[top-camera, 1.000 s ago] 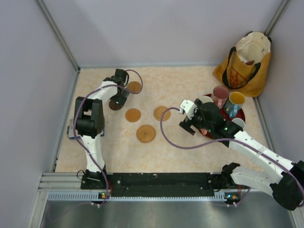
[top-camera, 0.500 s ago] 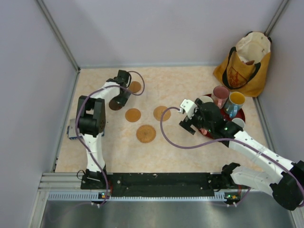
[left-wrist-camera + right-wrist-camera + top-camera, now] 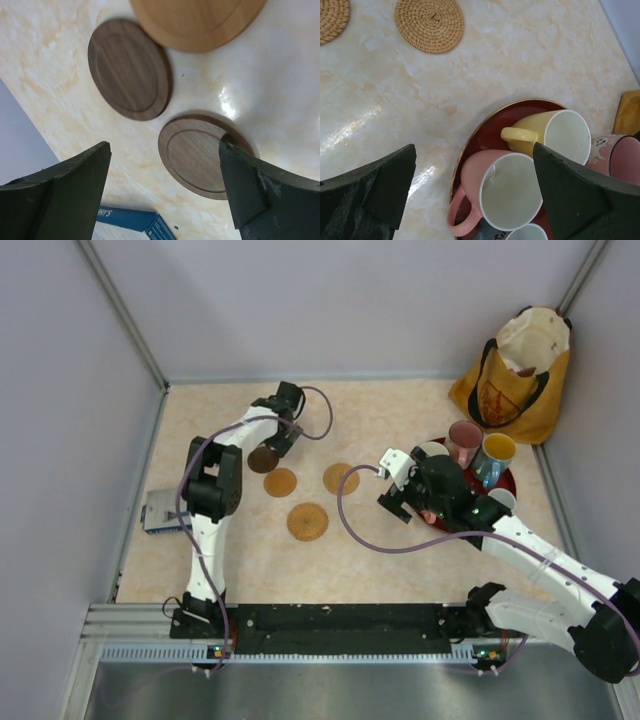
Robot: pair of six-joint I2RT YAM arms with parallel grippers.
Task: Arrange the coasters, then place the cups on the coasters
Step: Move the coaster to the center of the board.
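Left jaws are spread wide and pinch nothing, hanging low over the dark pair. One dark coaster [image 3: 204, 156] sits under the gap. The other dark coaster [image 3: 129, 68] is just beside it, close but not touching. A light wooden coaster [image 3: 197, 20] lies just past them. Judged step: arranging the coasters, with the left side lined up to take one dark disc out of the bunch. From above only one dark disc shows; the other is hidden by the wrist. A sixth coaster can be seen from above.

Right jaws are also spread and empty, parked over the near rim of the red tray [image 3: 479, 131]. The pink cup [image 3: 506, 197] is straight below and the pale yellow cup [image 3: 559, 131] is just behind it. A second pink cup [image 3: 620, 159] sits at the frame edge. Likely it is waiting, since no cup is on a coaster yet. A woven coaster [image 3: 429, 24] and a second woven coaster [image 3: 331, 19] lie well apart from the tray.

Room: the cups are crowded on the tray, so finger room there is tight. The pink cup's counter-facing side looks the freest. The counter [image 3: 390, 415] shows bare marble at the back and between the coasters and the tray, enough to spread a row. The left side is tighter, with the side wall and a blue box [image 3: 158, 512] near the counter's left edge. The yellow-orange bag [image 3: 515, 370] fills the back right corner behind the tray.
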